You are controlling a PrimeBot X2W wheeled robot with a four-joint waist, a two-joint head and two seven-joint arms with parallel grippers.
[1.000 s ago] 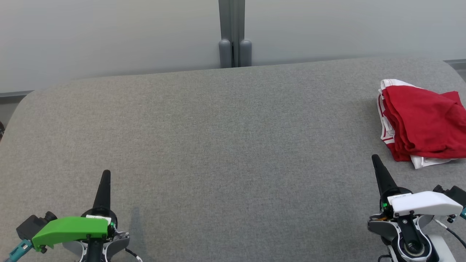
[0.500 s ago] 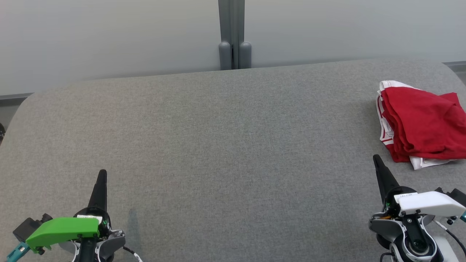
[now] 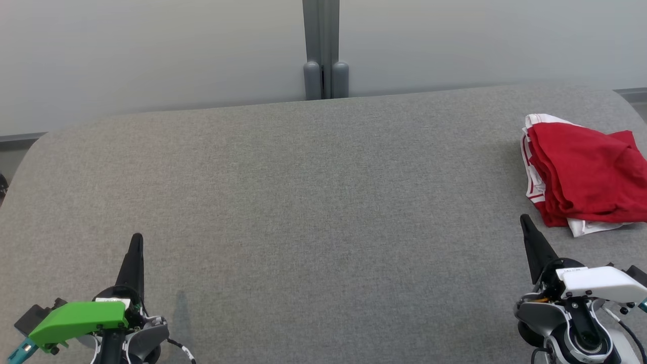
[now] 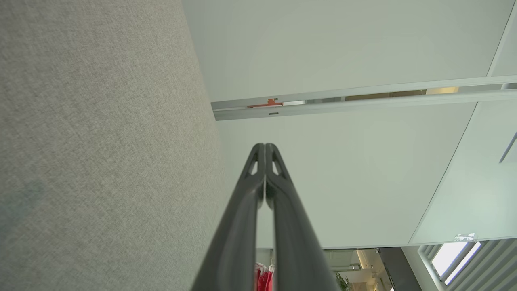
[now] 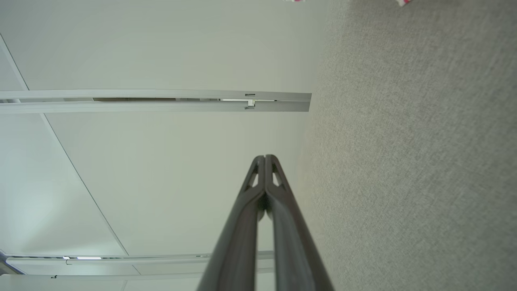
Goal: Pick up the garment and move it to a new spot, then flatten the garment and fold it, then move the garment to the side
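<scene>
Red garment with white striped trim, lying in a loose, layered heap at the far right of the grey table, its right part cut off by the edge of the head view. The white-banded edge faces left, toward the middle of the table; because the heap runs out of view, its long axis cannot be told with certainty. The right pincer stands just short of the garment's near left corner, apart from it, with its fingers pressed together and holding nothing. The garment lies ahead of it and slightly to the right. The left pincer, likewise pressed together and empty, hovers well above the table at the opposite side, well apart from the garment. The right arm is therefore plainly the nearer, and any reach from the left would cross the whole table. A heap at the table's side fits either a garment waiting to be lifted or one roughly folded and put aside; these views do not settle which. Behind the table stands a pale partition with a grey post.
</scene>
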